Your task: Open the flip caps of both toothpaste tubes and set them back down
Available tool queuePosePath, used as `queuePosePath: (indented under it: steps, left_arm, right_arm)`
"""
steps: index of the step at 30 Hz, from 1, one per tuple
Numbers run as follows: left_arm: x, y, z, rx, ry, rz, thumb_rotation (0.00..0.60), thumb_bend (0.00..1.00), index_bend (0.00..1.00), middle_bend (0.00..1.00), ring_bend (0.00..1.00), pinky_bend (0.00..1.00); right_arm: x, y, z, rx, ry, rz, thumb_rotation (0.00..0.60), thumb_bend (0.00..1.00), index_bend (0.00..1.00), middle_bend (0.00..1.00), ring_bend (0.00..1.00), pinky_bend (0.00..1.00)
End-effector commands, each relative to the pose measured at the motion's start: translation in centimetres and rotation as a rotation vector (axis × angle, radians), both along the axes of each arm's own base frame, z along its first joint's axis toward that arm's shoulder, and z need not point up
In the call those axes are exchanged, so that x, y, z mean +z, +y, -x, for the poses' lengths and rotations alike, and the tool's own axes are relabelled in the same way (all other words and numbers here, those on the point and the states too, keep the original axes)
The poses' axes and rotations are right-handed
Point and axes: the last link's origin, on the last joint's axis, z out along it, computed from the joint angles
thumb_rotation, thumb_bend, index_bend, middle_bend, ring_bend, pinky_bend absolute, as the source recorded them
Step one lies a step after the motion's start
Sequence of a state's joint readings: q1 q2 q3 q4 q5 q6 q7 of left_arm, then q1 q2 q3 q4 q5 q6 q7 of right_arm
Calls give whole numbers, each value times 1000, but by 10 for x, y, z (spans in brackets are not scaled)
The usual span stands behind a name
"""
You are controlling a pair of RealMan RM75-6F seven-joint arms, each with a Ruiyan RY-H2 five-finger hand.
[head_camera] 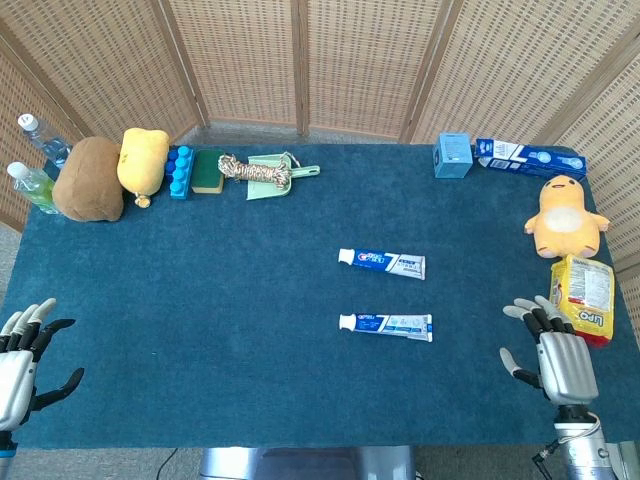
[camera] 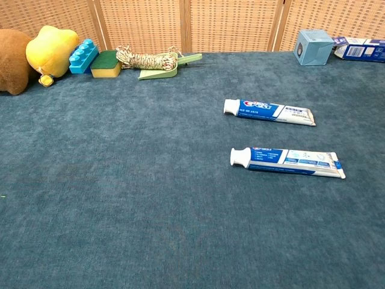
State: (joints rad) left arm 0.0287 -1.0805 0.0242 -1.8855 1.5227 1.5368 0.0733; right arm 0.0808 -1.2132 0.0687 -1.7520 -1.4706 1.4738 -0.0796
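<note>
Your left hand (head_camera: 25, 355) is held above the near left edge of the blue cloth-covered table (head_camera: 200, 300), fingers spread apart and holding nothing; the chest view does not show it.

Along the far edge, from the left, you have a clear bottle (head_camera: 40, 135), a green-filled bottle (head_camera: 30, 187), a brown plush (head_camera: 88, 180), a yellow plush (head_camera: 142, 160), a blue toy brick (head_camera: 179, 172), a green-and-yellow sponge (head_camera: 208, 171), and a coil of braided rope (head_camera: 247, 169) lying on a pale green dustpan (head_camera: 275, 180).

Both tubes lie flat near the middle of the table, parallel, white caps pointing to the left and closed. The far toothpaste tube (head_camera: 382, 263) is well apart from either hand, and the near toothpaste tube (head_camera: 386, 325) lies just toward you from it, the two not touching.

Further right at the back stand a light blue box (head_camera: 452, 155) and, beside it, a toothpaste carton (head_camera: 528, 156). Down the right edge come a yellow duck plush (head_camera: 565, 215) and a yellow snack bag (head_camera: 583, 296).

Your right hand (head_camera: 550, 350) is held above the table at the near right, just beside the snack bag, fingers spread and empty, well to the right of the near tube.
</note>
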Motion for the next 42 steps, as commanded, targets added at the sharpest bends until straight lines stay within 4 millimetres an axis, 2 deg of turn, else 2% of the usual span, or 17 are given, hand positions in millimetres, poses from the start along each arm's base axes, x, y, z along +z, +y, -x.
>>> queuePosePath:
  steps: [1, 18, 25, 31, 42]
  left_arm:
    - [-1, 0, 0, 0, 1, 3, 600, 246, 223, 77, 3, 11]
    - [7, -1, -1, -14, 7, -19, 600, 246, 222, 76, 3, 12]
    - [6, 0, -6, -36, -13, -9, 600, 247, 222, 76, 3, 12]
    - [4, 5, -10, -55, -28, -2, 600, 246, 222, 76, 4, 12]
    - [1, 28, -18, -93, -27, 20, 600, 246, 222, 74, 3, 12]
  right_arm:
    - [0, 0, 0, -2, 0, -1, 600, 314, 275, 250, 109, 178]
    - [0, 3, -2, 8, 2, -6, 600, 316, 267, 250, 109, 178]
    - [-6, -1, -9, 31, -1, -38, 600, 314, 265, 250, 109, 178]
    - [-24, -13, -27, 81, 9, -95, 600, 315, 265, 250, 109, 178]
    - [-65, -37, -65, 139, 20, -197, 600, 308, 261, 248, 109, 179]
